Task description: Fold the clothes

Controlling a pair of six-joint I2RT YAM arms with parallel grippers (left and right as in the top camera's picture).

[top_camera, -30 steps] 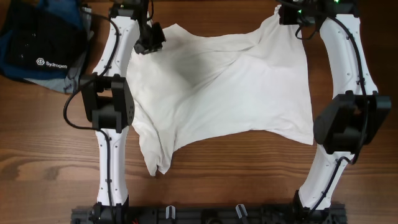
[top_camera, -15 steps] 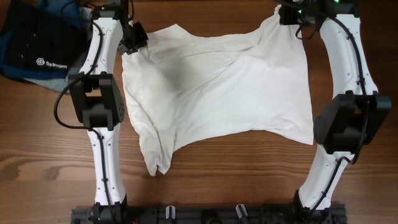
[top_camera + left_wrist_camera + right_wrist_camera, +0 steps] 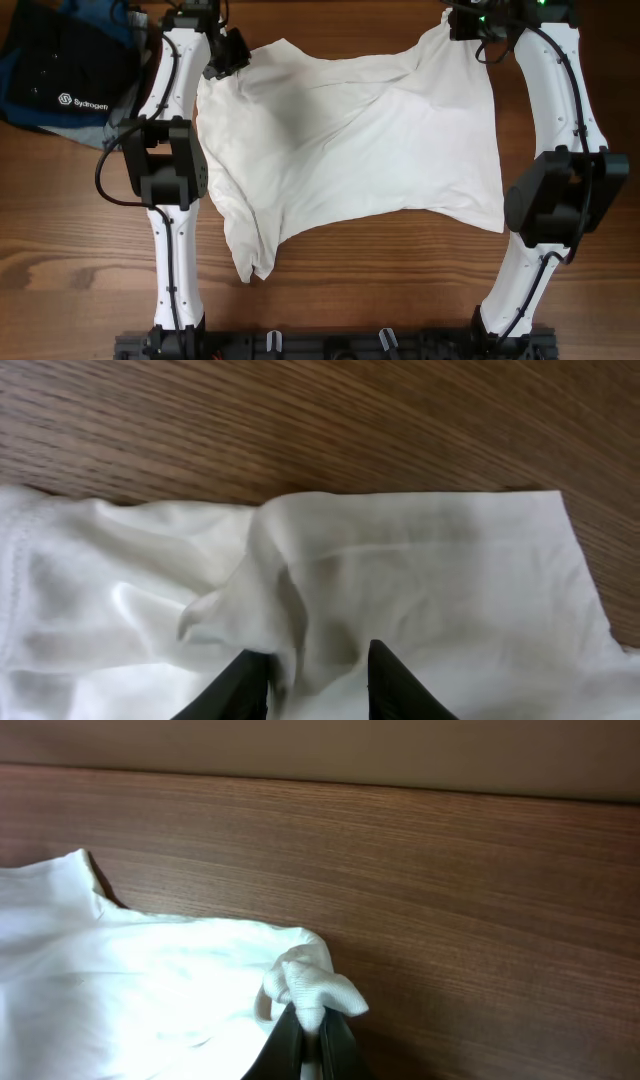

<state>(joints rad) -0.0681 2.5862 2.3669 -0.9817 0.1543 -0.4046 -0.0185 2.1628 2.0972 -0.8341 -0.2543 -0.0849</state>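
The clothes point(image 3: 350, 140), one large white wrinkly garment, lie spread across the far half of the wooden table point(image 3: 380, 270). At the garment's far left corner my left gripper point(image 3: 222, 62) stands open. In the left wrist view its fingers point(image 3: 315, 652) are apart over the cloth point(image 3: 420, 570), with a raised fold beside the left finger. My right gripper point(image 3: 462, 25) sits at the far right corner. The right wrist view shows it point(image 3: 312, 1015) shut on a bunched tip of the white cloth point(image 3: 310, 978).
A dark blue-black folded stack with a white logo point(image 3: 60, 70) lies at the far left, beside the left arm. A black rail point(image 3: 330, 345) runs along the table's near edge. Bare wood shows in front of the garment.
The left gripper dragged the garment's far left corner leftward, flattening that edge, then opened its jaws and shifted slightly back to the right. The right gripper has kept its hold and place.
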